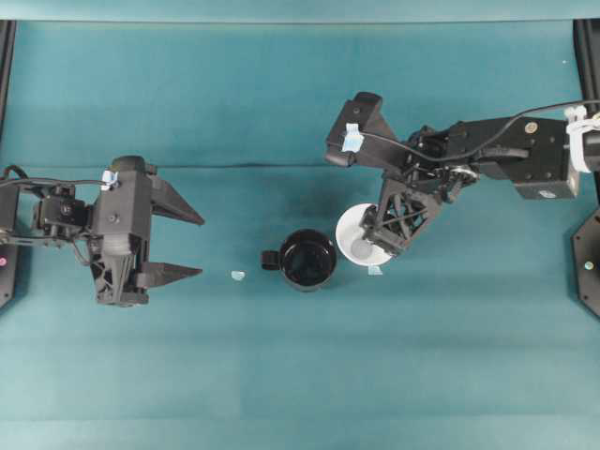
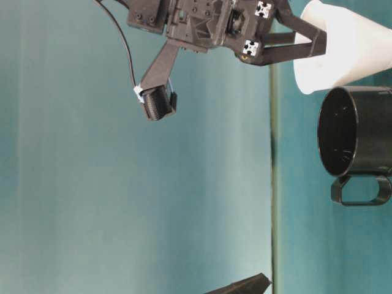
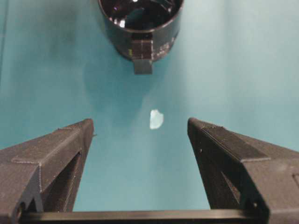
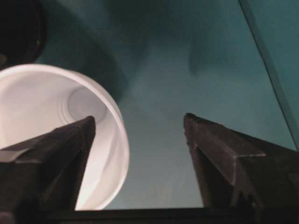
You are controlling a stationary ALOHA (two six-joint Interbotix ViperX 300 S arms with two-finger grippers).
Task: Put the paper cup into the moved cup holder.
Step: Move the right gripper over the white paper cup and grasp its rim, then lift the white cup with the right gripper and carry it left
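The white paper cup (image 1: 350,229) stands mouth up on the teal cloth, just right of the black cup holder (image 1: 307,259), whose handle points left. My right gripper (image 1: 378,240) is open and straddles the cup's right rim, one finger inside the cup (image 4: 42,107) and the other outside it. From table level the right gripper (image 2: 323,41) sits over the rim of the cup (image 2: 352,52), beside the holder (image 2: 361,131). My left gripper (image 1: 201,247) is open and holds nothing, well left of the holder (image 3: 140,18). The left gripper (image 3: 140,123) faces the holder's handle.
A small pale scrap (image 1: 237,275) lies on the cloth between the left gripper and the holder. Another scrap (image 1: 375,270) lies just below the cup. Black frame posts (image 1: 589,253) stand at both side edges.
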